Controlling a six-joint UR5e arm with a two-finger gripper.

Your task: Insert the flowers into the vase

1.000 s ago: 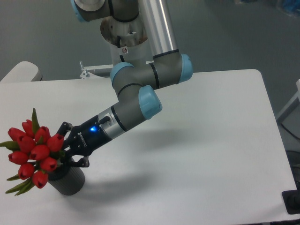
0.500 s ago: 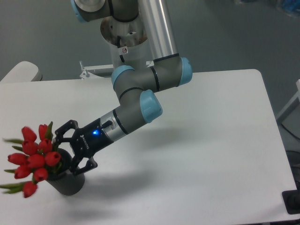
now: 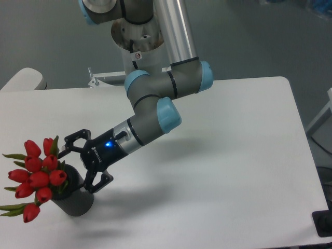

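Fixed-camera view. The flowers (image 3: 36, 179), a bunch of red tulip buds with green leaves, stand in the dark grey ribbed vase (image 3: 74, 198) at the 8 o'clock corner of the white table (image 3: 233, 155), leaning toward 9 o'clock. The gripper (image 3: 78, 165), jaws spread wide and empty, sits just beside the vase rim at its 2 o'clock, a blue light glowing on its wrist.

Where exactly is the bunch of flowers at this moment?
The flowers are at the lower left of the camera view, standing in the vase and leaning out to its left, with the open gripper just right of them.
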